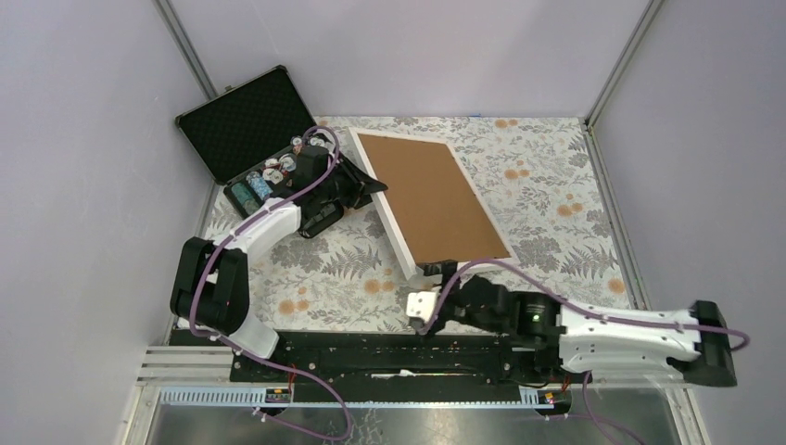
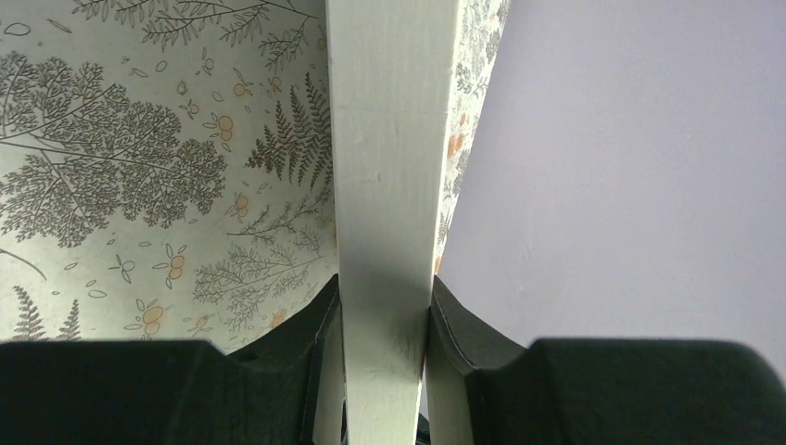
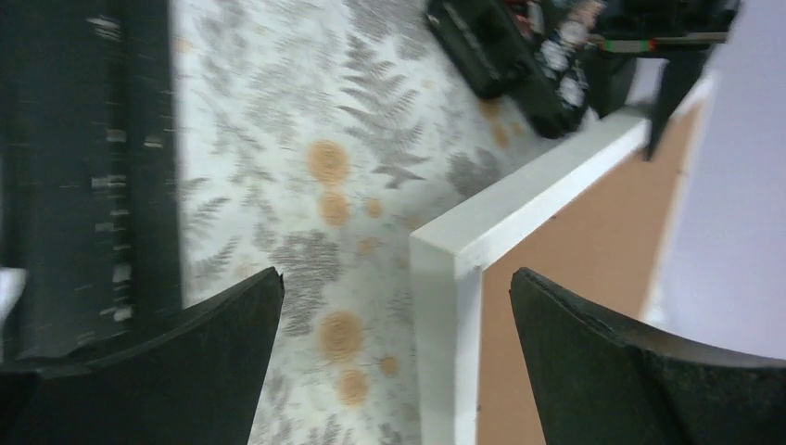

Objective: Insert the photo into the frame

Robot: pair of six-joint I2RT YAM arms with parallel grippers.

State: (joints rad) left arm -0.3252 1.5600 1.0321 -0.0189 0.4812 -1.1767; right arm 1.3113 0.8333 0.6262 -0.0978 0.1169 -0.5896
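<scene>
Clamping left pincer [image 2: 385, 306]: jaws drawn in narrow onto the white rail of the frame [image 2: 389, 139], one finger pressed flat against each side of it.
Grip spot: the frame's left long side, toward its far corner, close to the black case [image 1: 246, 120].
Idle right pincer [image 3: 394, 287]: jaws spread wide and holding nothing; the frame's near corner sits just ahead of the gap between the fingers.
Frame position: held up above the floral cloth [image 1: 547, 185], at an angle, back side up, with the brown backing board [image 1: 431, 199] filling it.
Case: open at the far left, lid raised, chips [image 1: 264, 181] in its tray.
</scene>
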